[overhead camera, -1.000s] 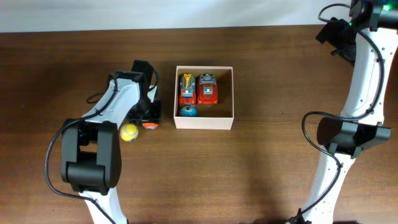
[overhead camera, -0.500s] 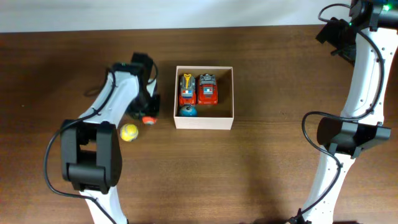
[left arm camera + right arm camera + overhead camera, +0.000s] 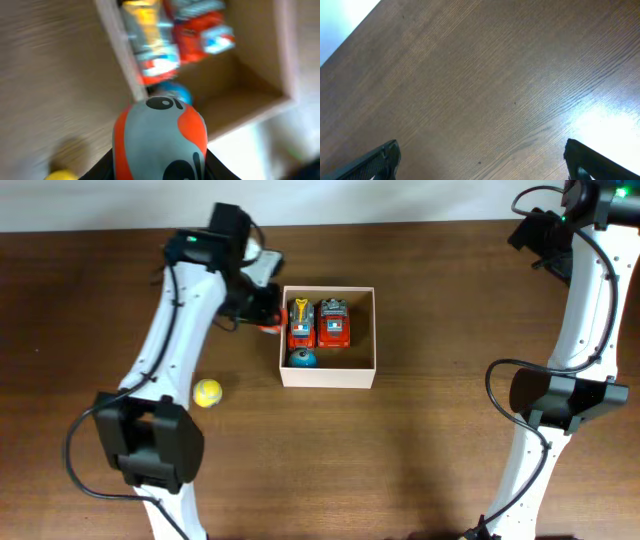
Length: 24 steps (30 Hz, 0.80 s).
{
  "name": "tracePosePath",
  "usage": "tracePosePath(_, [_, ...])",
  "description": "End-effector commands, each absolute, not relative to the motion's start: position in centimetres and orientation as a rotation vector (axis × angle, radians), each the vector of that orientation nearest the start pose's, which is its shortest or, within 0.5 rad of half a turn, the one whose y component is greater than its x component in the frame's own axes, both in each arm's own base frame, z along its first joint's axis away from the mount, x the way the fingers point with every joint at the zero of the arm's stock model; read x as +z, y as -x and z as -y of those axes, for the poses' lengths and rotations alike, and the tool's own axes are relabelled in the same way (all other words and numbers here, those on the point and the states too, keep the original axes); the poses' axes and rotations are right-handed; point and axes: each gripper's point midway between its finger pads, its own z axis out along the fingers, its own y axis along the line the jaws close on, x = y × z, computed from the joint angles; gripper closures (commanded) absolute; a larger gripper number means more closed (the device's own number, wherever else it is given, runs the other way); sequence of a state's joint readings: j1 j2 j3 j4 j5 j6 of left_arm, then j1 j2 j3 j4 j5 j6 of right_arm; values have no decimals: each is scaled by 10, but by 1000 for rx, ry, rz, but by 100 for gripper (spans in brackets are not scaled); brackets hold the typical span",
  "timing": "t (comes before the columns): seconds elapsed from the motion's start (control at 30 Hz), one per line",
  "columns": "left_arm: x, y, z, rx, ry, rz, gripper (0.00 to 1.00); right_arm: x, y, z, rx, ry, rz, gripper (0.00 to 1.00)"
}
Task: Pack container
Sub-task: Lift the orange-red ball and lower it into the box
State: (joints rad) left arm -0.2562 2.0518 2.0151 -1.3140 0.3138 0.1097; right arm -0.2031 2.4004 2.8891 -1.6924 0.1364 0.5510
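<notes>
- Left gripper [image 3: 264, 318] clamped a grey-orange toy [image 3: 160, 137] just beside the box's [image 3: 330, 377] left wall.
- Box sat mid-table, holding two red cars [image 3: 333, 324] and a blue ball [image 3: 302, 359].
- Right gripper [image 3: 480, 161] hung over the table [image 3: 485, 85], fingers spread wide.

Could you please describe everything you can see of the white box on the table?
The box is small, square and shallow, open-topped, with thin cream-white walls and a tan floor, seemingly cardboard. It sits flat on the wooden table. Inside, by the left wall, two red toy cars lie side by side, a blue toy next to them; the right part is bare. The left gripper, holding a grey-orange toy, hovers at its left wall.
</notes>
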Motion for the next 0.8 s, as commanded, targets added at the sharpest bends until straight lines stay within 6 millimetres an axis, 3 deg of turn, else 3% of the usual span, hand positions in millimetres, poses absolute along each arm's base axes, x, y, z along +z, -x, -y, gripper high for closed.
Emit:
tracePosePath(0.0, [177, -401, 198, -591, -879, -2720, 64, 247, -472, 122, -87, -1052, -2510, 1])
tracePosePath(0.27, [154, -395, 224, -435, -1049, -2712, 64, 247, -472, 122, -87, -1052, -2510, 2])
tracePosePath(0.63, [78, -394, 228, -439, -1089, -2879, 63, 247, -472, 122, -87, -1052, -2510, 1])
tracePosePath(0.77, [73, -393, 229, -439, -1097, -2889, 47, 247, -472, 122, -87, -1052, -2510, 1])
